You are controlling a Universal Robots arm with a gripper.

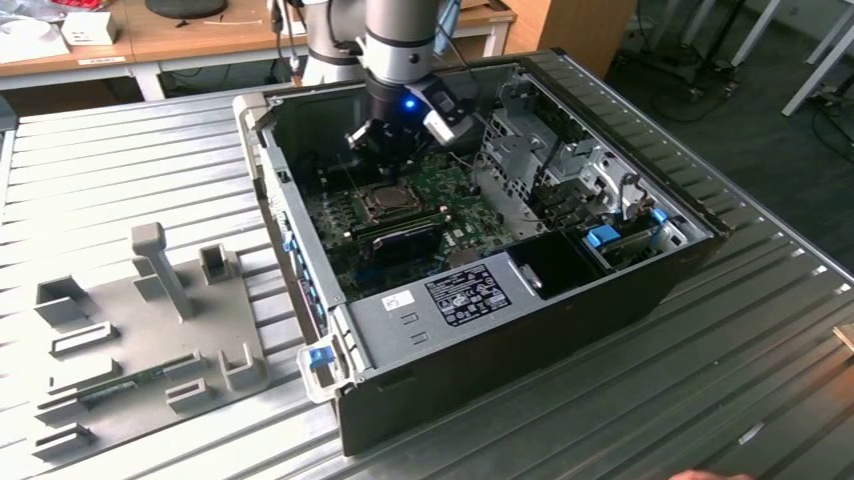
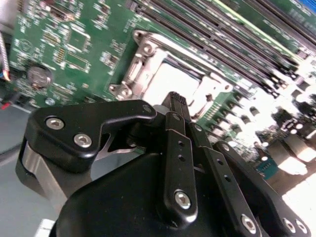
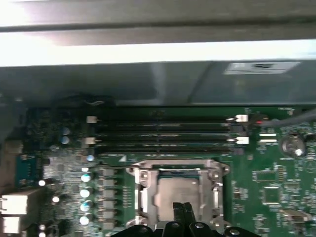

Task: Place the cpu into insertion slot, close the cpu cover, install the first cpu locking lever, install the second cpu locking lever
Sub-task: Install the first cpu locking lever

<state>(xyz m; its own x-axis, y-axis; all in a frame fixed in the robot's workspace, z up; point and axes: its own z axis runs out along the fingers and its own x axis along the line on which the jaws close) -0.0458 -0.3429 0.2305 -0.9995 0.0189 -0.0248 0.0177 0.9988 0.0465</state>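
While the ribbed table [image 1: 120,170] is bearing the open computer case [image 1: 561,320], the green board [image 3: 276,187] inside is sitting beneath the gripper [image 3: 182,211]. Its fingers are pressing together on nothing just above the insertion slot [image 1: 395,203], where the cpu cover [image 3: 145,197] is framing the seated cpu [image 3: 173,190].

The black gripper [image 2: 177,101] fills the foreground, its two fingers [image 2: 174,129] pressed together with nothing visible between them. Their tips stand over the near edge of the cpu cover [image 2: 139,64], a silvery frame lying flat on the green circuit board [image 2: 84,29]; whether they touch it cannot be told. The pale cpu [image 2: 168,81] shows through the cover's window. Long black memory slots [image 2: 222,29] run beyond it, and a round coin battery [image 2: 38,75] sits well apart.
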